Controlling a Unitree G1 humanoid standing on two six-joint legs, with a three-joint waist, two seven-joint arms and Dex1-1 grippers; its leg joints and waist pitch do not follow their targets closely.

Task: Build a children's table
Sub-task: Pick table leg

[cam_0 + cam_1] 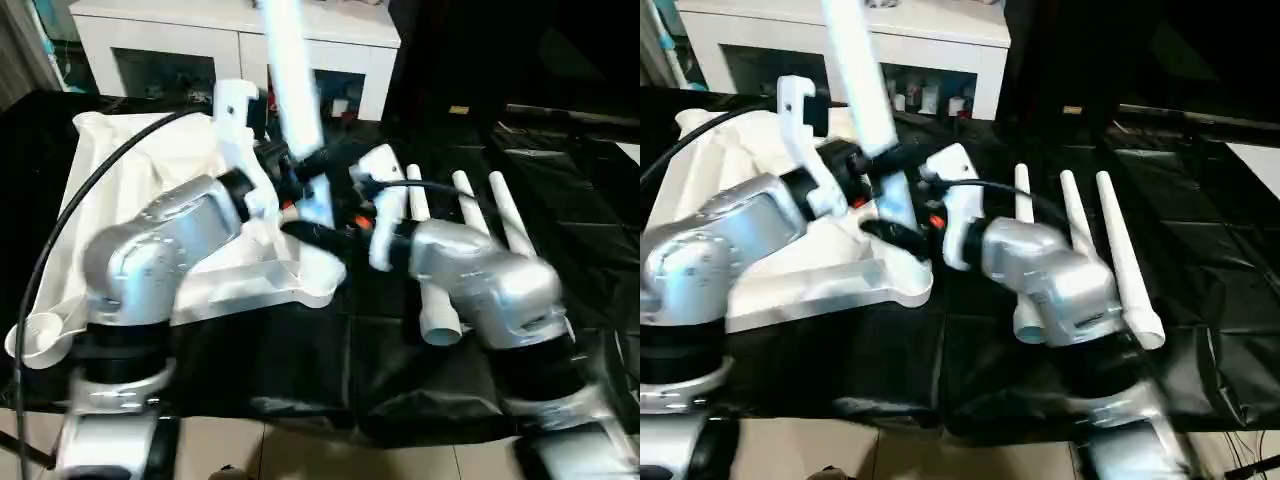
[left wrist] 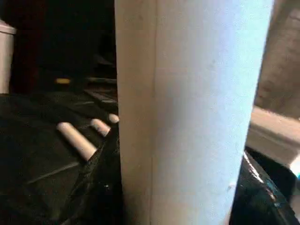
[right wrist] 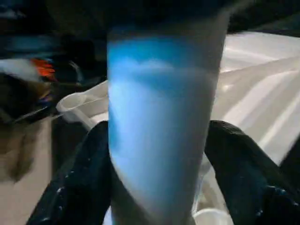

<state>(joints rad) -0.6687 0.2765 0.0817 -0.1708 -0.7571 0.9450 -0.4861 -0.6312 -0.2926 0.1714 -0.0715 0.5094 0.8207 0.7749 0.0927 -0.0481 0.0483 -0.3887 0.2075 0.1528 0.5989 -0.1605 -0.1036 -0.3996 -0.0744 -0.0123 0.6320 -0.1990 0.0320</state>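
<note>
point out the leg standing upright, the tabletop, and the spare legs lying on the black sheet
upright leg (image 1: 296, 80), left eye view, middle of its shaft above the grippers
tabletop (image 1: 120, 150), left eye view, ribbed underside near its far left corner
spare legs (image 1: 1120, 250), right eye view, shaft of the rightmost one

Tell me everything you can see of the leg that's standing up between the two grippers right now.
The upright leg is a long white plastic tube, smooth and slightly tapered, leaning a little and running out of the head views' top edge. Its lower end sits between the left gripper and the right gripper, above the near corner of the upturned tabletop. Black fingers flank it on both sides in each wrist view. Whether its base is seated in a socket is hidden.
</note>
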